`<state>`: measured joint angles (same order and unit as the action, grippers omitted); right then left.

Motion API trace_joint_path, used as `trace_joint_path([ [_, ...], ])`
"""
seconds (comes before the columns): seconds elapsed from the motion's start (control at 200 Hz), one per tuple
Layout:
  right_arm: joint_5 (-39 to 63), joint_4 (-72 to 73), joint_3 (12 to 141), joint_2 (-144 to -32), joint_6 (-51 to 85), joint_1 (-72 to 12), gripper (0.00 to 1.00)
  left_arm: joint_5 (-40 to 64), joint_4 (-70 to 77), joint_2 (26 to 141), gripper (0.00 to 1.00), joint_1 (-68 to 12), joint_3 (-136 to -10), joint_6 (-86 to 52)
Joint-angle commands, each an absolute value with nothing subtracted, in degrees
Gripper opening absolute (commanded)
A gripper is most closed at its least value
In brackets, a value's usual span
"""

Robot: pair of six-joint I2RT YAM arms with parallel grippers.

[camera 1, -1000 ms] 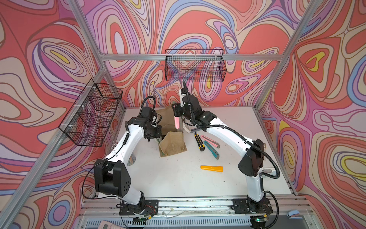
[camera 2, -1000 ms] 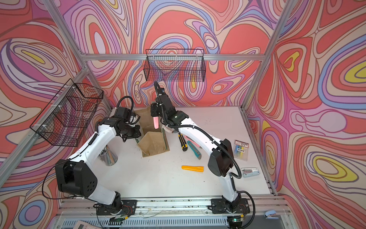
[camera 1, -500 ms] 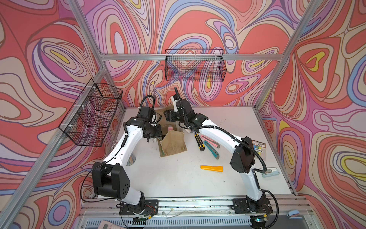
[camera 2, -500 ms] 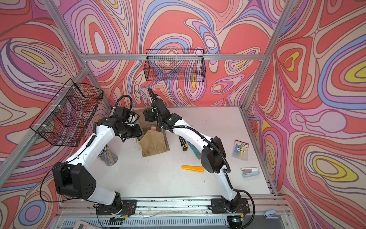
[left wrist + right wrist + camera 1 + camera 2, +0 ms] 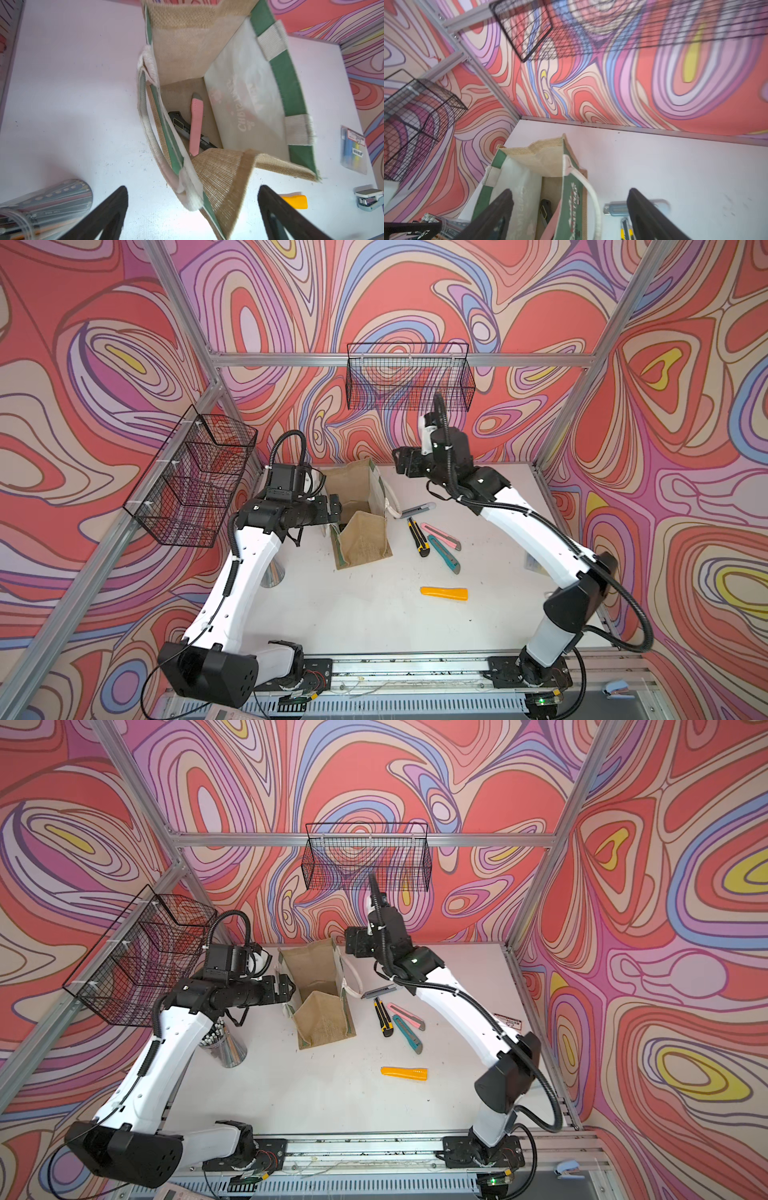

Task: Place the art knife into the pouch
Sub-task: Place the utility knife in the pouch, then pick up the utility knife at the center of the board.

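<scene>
Left jaws spread beside pouch (image 5: 360, 531) rim | right jaws spread | art knife (image 5: 196, 124) inside

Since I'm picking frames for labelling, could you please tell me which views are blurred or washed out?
Left wrist view: the pouch rim and handle tabs smear, yet the pink knife inside reads clearly. Right wrist view: the wire basket and wall are soft. Both top views: sharp, evenly lit.

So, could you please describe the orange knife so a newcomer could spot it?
On the white table, look from the jute pouch towards the robot's base rail. The orange knife lies alone there, apart from the cluster of cutters beside the pouch.
</scene>
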<state>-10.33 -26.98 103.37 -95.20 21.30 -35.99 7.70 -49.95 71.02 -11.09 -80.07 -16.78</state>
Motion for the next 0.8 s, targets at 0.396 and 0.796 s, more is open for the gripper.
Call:
trace_joint_path([
  [0.396, 1.40, -27.35, 75.05, -94.63, 33.22, -31.11, 0.69, 8.71, -40.10, 61.60, 1.00, -31.99, -73.77, -16.48],
  [0.796, 1.35, -27.60, 72.70, -105.59, 30.75, -31.11, 0.55, 3.50, -43.31, 65.30, 1.00, -31.99, -72.22, -10.81],
])
